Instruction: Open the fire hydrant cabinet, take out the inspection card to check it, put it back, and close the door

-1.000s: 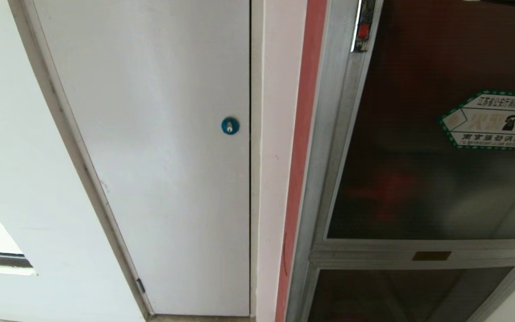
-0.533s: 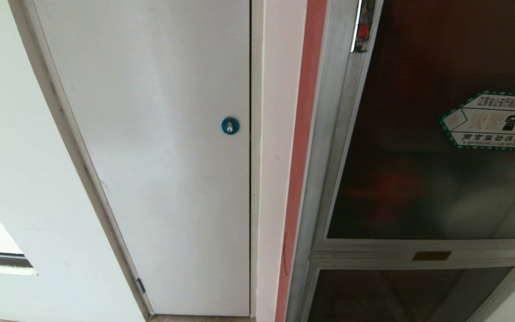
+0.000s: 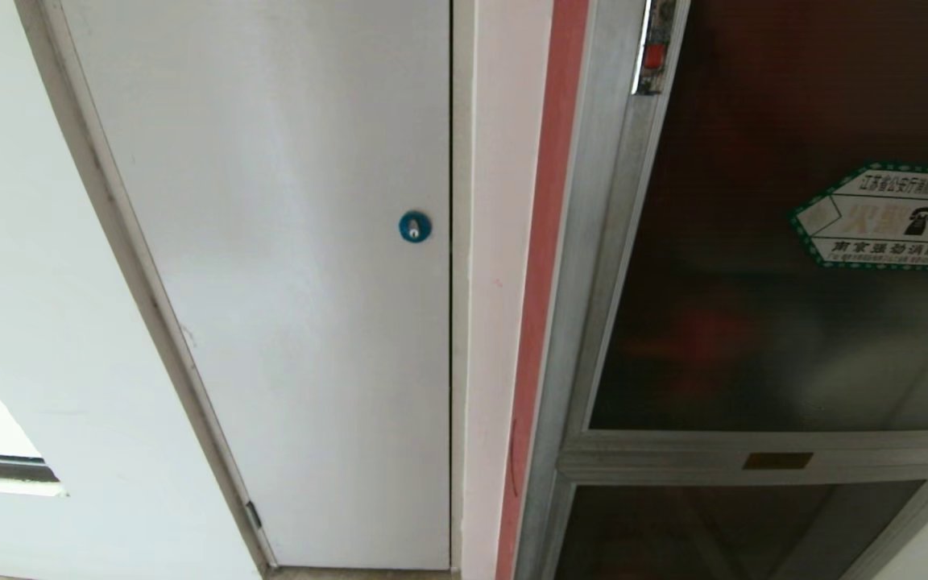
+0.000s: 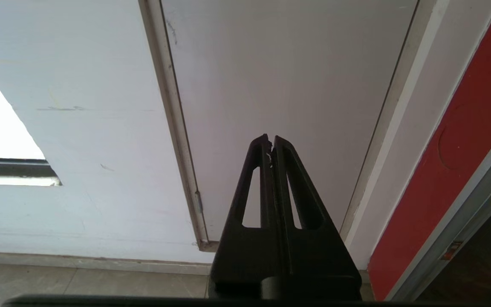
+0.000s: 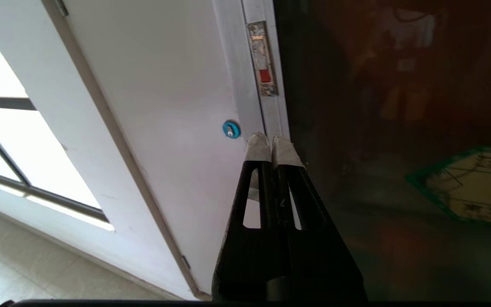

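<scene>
So we see the door [image 3: 794, 242] shut and no card out; our right gripper [image 5: 272, 147], pinched together and empty, points near the latch [image 5: 264, 76]; everything is left.

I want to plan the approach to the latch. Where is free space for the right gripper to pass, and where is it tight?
Free: the dark glass of the door between the red latch and the green-bordered sticker. Also free: the white door around its blue lock. Tight: the narrow aluminium frame strip below the latch, where the shut right gripper points.
</scene>
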Controlling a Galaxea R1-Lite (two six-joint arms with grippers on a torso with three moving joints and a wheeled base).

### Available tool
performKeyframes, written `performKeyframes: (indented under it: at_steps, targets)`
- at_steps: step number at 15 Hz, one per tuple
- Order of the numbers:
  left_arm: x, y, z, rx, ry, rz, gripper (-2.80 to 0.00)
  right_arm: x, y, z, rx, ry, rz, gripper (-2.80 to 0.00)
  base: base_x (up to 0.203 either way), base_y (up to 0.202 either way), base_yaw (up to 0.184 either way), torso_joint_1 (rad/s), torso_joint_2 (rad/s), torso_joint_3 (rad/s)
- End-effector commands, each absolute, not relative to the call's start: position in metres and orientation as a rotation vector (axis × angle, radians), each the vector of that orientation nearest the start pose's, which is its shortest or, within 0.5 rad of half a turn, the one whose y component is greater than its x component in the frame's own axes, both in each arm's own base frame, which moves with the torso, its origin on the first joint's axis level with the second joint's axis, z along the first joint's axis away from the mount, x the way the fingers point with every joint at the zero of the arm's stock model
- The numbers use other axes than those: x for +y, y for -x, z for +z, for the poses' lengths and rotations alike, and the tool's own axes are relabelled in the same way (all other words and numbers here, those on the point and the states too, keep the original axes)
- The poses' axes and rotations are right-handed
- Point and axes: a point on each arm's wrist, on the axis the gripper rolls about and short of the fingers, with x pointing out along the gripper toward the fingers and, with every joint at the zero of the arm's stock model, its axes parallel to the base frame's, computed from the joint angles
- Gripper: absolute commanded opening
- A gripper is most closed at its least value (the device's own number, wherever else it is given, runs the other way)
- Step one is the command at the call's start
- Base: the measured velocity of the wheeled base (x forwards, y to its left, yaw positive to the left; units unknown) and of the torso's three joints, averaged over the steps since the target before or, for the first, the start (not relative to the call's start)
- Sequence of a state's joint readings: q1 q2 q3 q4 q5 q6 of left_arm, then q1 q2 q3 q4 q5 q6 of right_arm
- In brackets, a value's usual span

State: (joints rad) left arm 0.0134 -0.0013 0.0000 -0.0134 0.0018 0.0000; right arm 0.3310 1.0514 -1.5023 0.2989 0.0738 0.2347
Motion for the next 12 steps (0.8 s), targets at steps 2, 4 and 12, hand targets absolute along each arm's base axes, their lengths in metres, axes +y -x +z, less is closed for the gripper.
performKeyframes:
  at_steps: [2,4,12]
  targets:
    - [0.0,0.022,0.075,-0.009,0.0,0.016,-2.8,0.013,-0.038,0.421,-0.156,-0.255,0.386,-2.8,0.0,0.0,0.0,0.0,0.0,0.0]
    - [0.0,0.022,0.075,-0.008,0.0,0.015,-2.8,0.007,-0.02,0.418,-0.168,-0.256,0.363,-2.8,0.0,0.0,0.0,0.0,0.0,0.0]
    - [0.0,0.022,0.075,-0.008,0.0,0.015,-2.8,-0.004,0.04,0.389,-0.232,-0.198,0.18,-2.8,0.0,0.0,0.0,0.0,0.0,0.0]
